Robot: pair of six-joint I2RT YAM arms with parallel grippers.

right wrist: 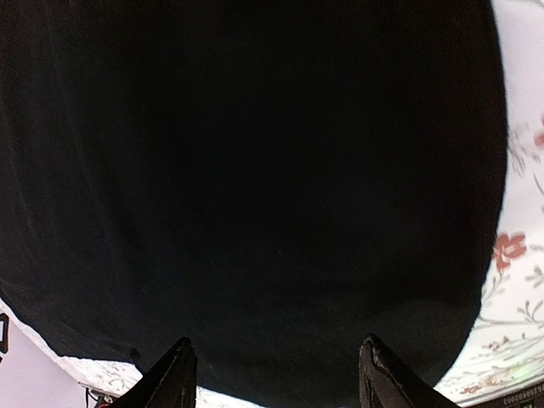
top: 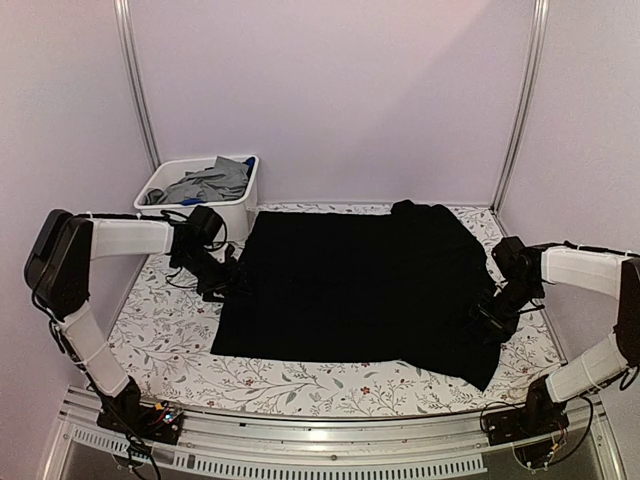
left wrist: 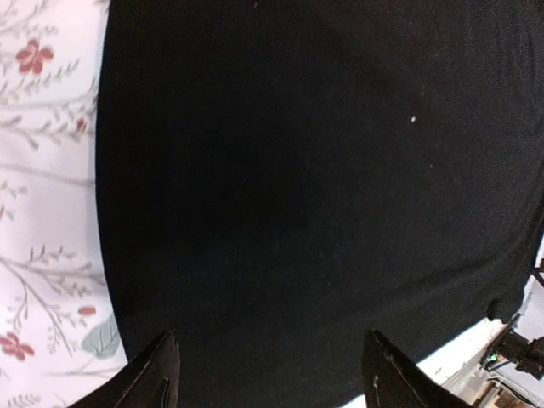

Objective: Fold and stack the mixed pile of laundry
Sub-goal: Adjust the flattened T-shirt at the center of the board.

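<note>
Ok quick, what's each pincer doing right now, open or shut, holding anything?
Left pincer: open, holding nothing, over the black shirt.
Right pincer: open, holding nothing, over the same shirt.

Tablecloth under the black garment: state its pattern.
White tablecloth printed with grey leafy branches and small red flowers; clearest in the left wrist view.

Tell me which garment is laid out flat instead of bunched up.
The black T-shirt, spread across the floral table. The grey shirt and the bit of blue cloth lie crumpled in the white bin.
</note>
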